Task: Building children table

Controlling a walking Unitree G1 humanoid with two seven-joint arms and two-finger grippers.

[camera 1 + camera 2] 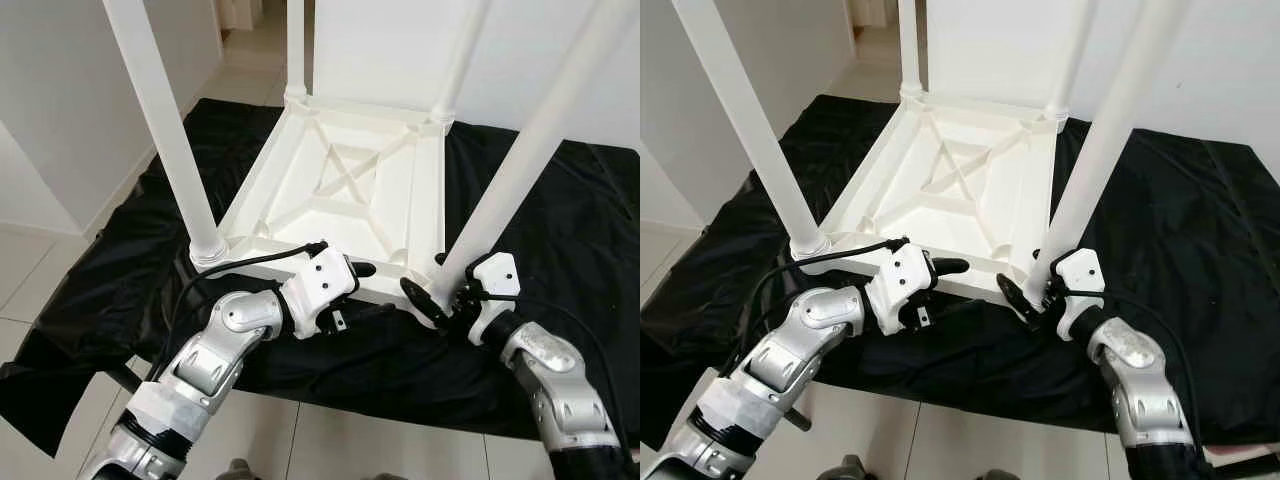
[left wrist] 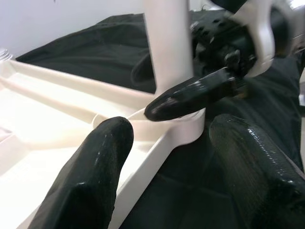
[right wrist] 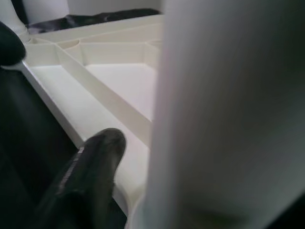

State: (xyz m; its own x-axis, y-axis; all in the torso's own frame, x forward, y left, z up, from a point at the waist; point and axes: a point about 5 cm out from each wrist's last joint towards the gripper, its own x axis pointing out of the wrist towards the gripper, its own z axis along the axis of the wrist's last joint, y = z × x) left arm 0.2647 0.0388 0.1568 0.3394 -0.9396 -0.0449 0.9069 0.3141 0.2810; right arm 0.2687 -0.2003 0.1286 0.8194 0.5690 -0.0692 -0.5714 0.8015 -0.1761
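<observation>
Black cloth (image 1: 560,230) under upturned table (image 1: 345,190); right gripper (image 1: 443,293) open around near leg (image 1: 520,150), left gripper (image 1: 365,290) spread over rim. Probably seating last leg; next needs twisting home.

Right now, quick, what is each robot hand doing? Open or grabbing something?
Left gripper: open, fingers astride the upturned table top's near rim, not squeezing.
Right gripper: open around the near right table leg at its base.

One white tabletop (image 1: 340,190) lies upside down. Four white legs stand up from its corners: one near left (image 1: 165,130), one far left (image 1: 296,45), one far right (image 1: 460,60) and one near right (image 1: 530,140). One black cloth (image 1: 560,220) lies spread beneath it. Two silver arms reach in, each with one claw, the left claw (image 1: 360,285) and the right claw (image 1: 432,296), and each claw has two black fingers.
</observation>
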